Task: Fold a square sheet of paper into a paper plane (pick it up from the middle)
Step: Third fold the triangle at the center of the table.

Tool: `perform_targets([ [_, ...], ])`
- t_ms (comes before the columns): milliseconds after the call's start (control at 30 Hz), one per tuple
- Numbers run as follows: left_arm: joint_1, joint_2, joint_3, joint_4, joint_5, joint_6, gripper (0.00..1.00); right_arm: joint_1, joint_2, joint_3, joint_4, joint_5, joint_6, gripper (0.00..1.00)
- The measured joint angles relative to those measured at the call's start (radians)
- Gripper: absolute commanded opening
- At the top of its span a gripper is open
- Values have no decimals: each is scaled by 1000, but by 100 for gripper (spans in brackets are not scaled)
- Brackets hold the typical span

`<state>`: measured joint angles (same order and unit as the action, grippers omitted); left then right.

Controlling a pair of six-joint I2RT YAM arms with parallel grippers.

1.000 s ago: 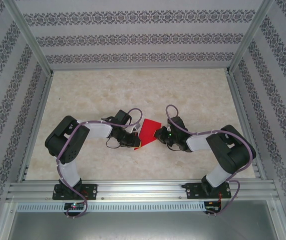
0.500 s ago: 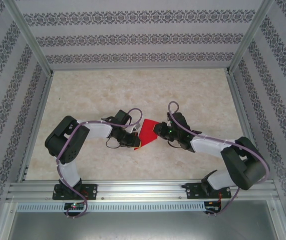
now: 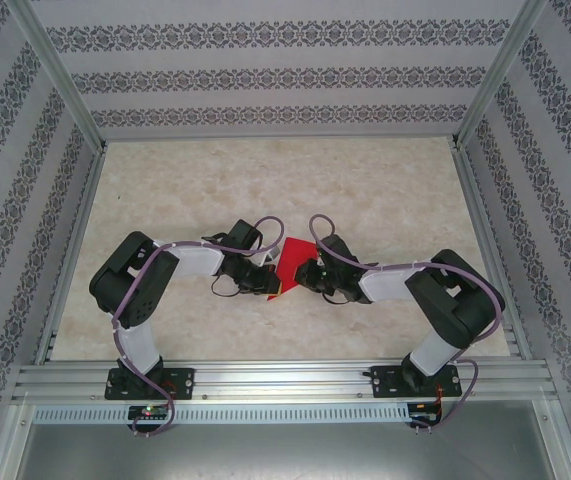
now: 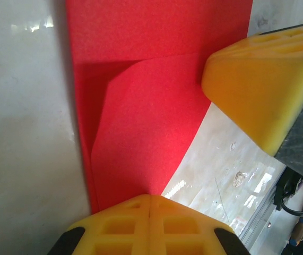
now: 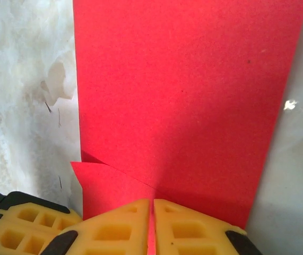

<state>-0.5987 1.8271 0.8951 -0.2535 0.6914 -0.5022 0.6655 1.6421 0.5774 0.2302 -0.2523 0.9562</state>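
- The red sheet of paper (image 3: 292, 258) is near the middle of the pale marbled table (image 3: 265, 180), between the two grippers.
- The left gripper (image 4: 150, 199) is clenched: its yellow pads are pressed together on one edge of the sheet of paper (image 4: 151, 111).
- The right gripper (image 5: 152, 204) is slightly open at the sheet of paper (image 5: 188, 90); a thin red line shows between its pads.
- In the left wrist view, the sheet has a folded layer with a slanted crease, and it throws a shadow on the table at its left side.
- From above, the left gripper (image 3: 269, 282) and the right gripper (image 3: 305, 275) are just beside each other.
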Motion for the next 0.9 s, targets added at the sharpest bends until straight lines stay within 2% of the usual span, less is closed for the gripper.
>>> perform_targets([
  [300, 0, -32, 23, -90, -31, 0, 7, -5, 12, 1, 9, -14, 9, 9],
  [567, 0, -35, 150, -118, 36, -3, 12, -7, 20, 14, 0, -25, -9, 10],
  [900, -6, 74, 183, -120, 83, -5, 13, -13, 26, 22, -8, -38, -8, 9],
])
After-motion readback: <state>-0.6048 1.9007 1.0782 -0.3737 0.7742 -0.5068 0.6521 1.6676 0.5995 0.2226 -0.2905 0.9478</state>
